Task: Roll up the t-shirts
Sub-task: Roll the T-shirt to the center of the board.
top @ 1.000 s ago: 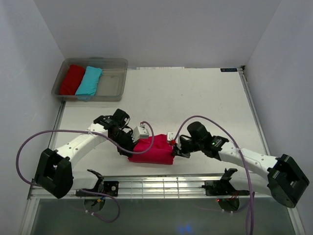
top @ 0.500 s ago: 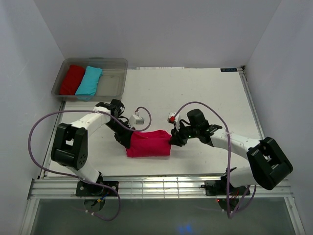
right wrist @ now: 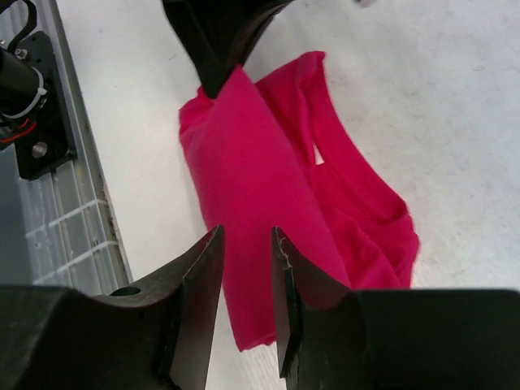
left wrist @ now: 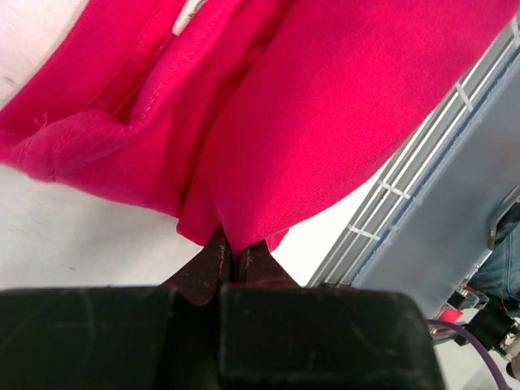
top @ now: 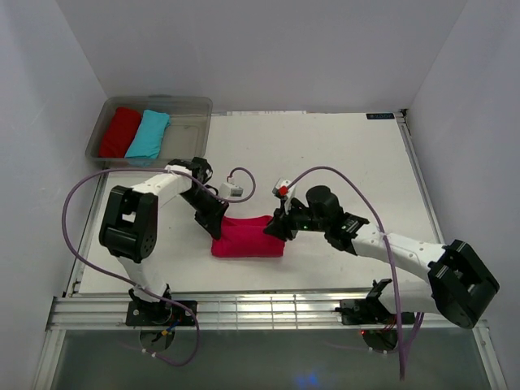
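The bright magenta t-shirt (top: 248,238) lies as a short loose roll on the white table, near the front. My left gripper (top: 217,229) is shut on the roll's left end; in the left wrist view its fingertips (left wrist: 221,258) pinch a fold of the pink cloth (left wrist: 309,122). My right gripper (top: 277,230) stands open at the roll's right end. In the right wrist view its jaws (right wrist: 247,237) hover apart just over the t-shirt (right wrist: 252,179), with nothing between them. The left gripper (right wrist: 218,49) shows there at the far end.
A clear plastic bin (top: 197,104) at the back left holds a rolled dark red t-shirt (top: 120,132) and a turquoise one (top: 148,134). A metal rail (top: 268,305) runs along the table's near edge. White walls close in on three sides.
My right gripper has opened and let go of the roll's right end. Both grippers and the pink roll have moved a little away from the near edge.
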